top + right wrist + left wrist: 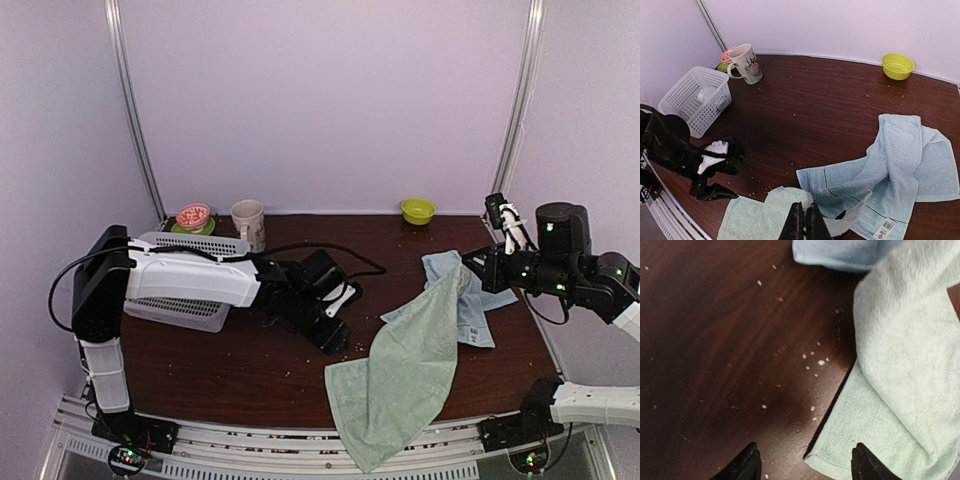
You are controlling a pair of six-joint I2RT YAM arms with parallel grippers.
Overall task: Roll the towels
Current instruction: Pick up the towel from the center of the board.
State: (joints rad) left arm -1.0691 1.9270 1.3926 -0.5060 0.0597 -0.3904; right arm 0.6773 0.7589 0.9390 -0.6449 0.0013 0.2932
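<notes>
A pale mint green towel [410,370] slopes down from my right gripper [476,268], which is shut on its upper end, and its lower end lies over the table's front edge. In the right wrist view the closed fingers [804,225] pinch a fold of this towel [750,220]. A light blue towel [482,318] lies crumpled beneath it on the right [900,160]. My left gripper [336,338] hovers low at the green towel's left corner. Its jaws [805,466] are open: the corner [840,460] lies between them, one fingertip over bare wood, the other over cloth.
A white mesh basket [185,290] sits at the left under the left arm. A mug [248,222], a pink bowl on a green saucer [193,216] and a yellow-green bowl [418,210] stand along the back wall. Crumbs dot the dark wooden table [240,370].
</notes>
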